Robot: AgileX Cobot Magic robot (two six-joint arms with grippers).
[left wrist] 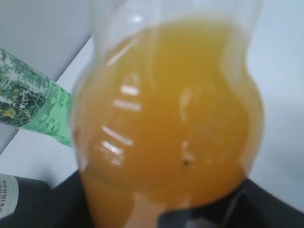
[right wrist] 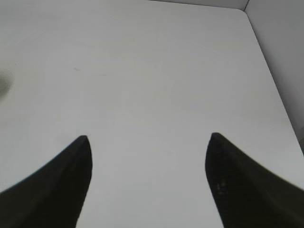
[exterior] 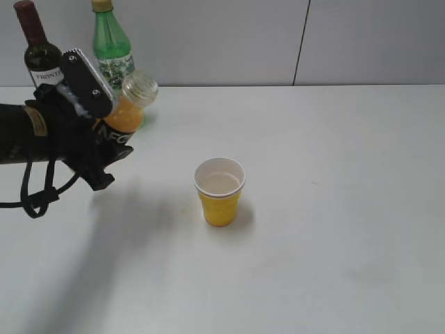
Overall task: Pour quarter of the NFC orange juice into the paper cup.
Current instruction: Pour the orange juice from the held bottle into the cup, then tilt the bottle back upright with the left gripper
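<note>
My left gripper (exterior: 104, 142) is shut on the NFC orange juice bottle (exterior: 128, 111), a small clear bottle of orange liquid with a black label. It holds the bottle lifted and tilted to the right, its open mouth towards the cup. The bottle fills the left wrist view (left wrist: 166, 123). The yellow paper cup (exterior: 220, 191) stands upright at the table's middle, right of and below the bottle, apart from it. My right gripper (right wrist: 148, 142) is open and empty over bare table; it is out of the exterior view.
A dark wine bottle (exterior: 38, 49) and a taller green plastic bottle (exterior: 113, 45) stand at the back left, behind my left arm; the green one also shows in the left wrist view (left wrist: 33, 102). The white table (exterior: 334, 209) stretches to the right.
</note>
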